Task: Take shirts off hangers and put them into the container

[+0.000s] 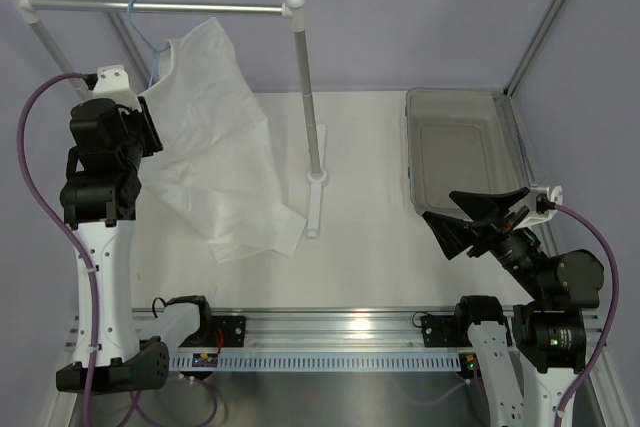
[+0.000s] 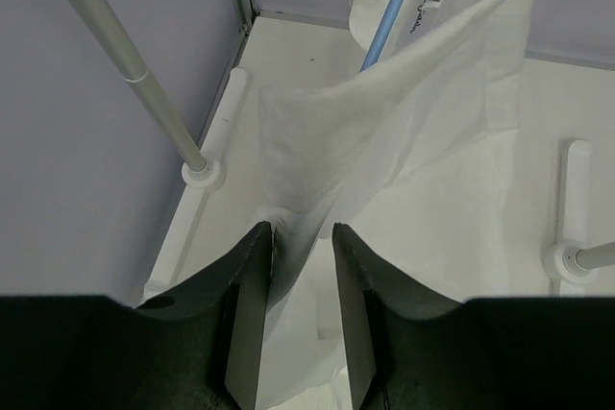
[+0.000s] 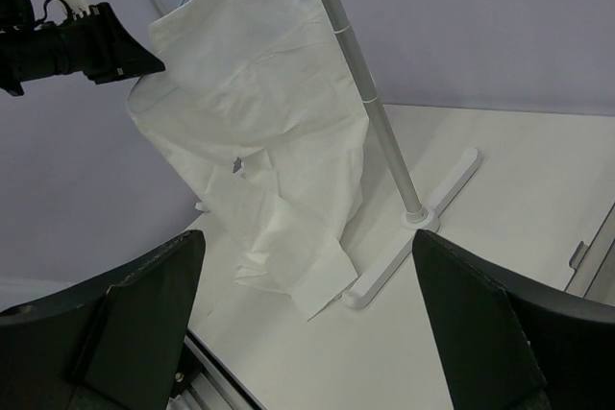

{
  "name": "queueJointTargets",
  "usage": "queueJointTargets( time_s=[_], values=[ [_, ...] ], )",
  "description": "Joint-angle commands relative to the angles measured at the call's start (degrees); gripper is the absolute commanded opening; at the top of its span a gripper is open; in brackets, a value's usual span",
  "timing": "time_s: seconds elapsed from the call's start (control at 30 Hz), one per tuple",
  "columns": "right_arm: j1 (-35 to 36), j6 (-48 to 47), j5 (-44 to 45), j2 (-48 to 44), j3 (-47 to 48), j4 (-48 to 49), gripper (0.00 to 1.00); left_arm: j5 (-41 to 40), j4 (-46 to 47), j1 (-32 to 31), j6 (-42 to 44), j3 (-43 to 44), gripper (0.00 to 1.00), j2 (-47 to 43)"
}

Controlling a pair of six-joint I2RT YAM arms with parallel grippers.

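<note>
The white shirt (image 1: 220,147) hangs from a light-blue hanger (image 1: 143,32) on the rail, and its lower part trails onto the table. My left gripper (image 1: 150,119) is at the shirt's left edge. In the left wrist view the left gripper (image 2: 300,229) has a fold of the shirt (image 2: 413,141) between its fingers. The fold touches the left finger, and a gap shows at the other. The hanger's blue wire (image 2: 394,7) shows above. My right gripper (image 1: 445,222) is wide open and empty, just in front of the grey container (image 1: 460,93). The right gripper (image 3: 307,237) faces the shirt (image 3: 259,112).
A silver rail (image 1: 200,8) with white knobs spans the back left. Its right post (image 1: 308,97) stands on a white foot (image 1: 315,202) mid-table, beside the shirt's hem. The second post (image 2: 125,64) stands close to my left gripper. A wall frame runs behind the container.
</note>
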Motion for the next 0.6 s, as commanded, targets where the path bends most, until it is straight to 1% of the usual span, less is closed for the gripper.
queueJointTargets(
  time_s=[0.0, 0.03, 0.13, 0.2, 0.23, 0.27, 0.33, 0.4, 0.43, 0.57],
  values=[
    [0.4, -0.2, -1.0, -0.3, 0.8, 0.6, 1.00, 4.0, 2.8, 0.3, -0.5, -2.0, 0.34, -0.9],
    [0.4, -0.2, -1.0, -0.2, 0.7, 0.6, 0.99, 4.0, 3.3, 0.3, -0.9, -2.5, 0.31, -1.4],
    [0.4, -0.3, -1.0, -0.4, 0.5, 0.7, 1.00, 4.9, 5.4, 0.3, -1.0, -4.3, 0.30, -2.0],
    [0.4, -0.1, -0.9, -0.4, 0.4, 0.7, 1.00, 5.9, 5.8, 0.3, -1.1, -4.8, 0.27, -1.5],
    [0.4, -0.3, -0.9, -0.5, 0.3, 0.6, 0.99, 6.2, 6.0, 0.3, -1.3, -5.0, 0.27, -1.4],
    [0.3, -0.3, -0.9, -0.5, 0.3, 0.6, 0.99, 6.6, 6.3, 0.3, -1.6, -5.2, 0.22, -1.5],
    [0.4, -0.3, -0.7, -0.7, 0.1, 0.7, 1.00, 7.3, 7.5, 0.3, -2.7, -6.2, 0.15, -2.2],
    [0.4, -0.4, -0.5, -0.7, 0.1, 0.4, 0.99, 9.2, 9.3, 0.3, -4.0, -7.5, 0.01, -4.0],
    [0.3, -0.4, -0.5, -0.8, 0.0, 0.4, 0.99, 9.5, 10.0, 0.3, -4.5, -7.9, 0.00, -4.6],
    [0.4, -0.5, -0.2, -0.8, -0.2, 0.3, 0.99, 10.9, 12.7, 0.3, -6.1, -9.0, 0.00, -8.0]
  ],
)
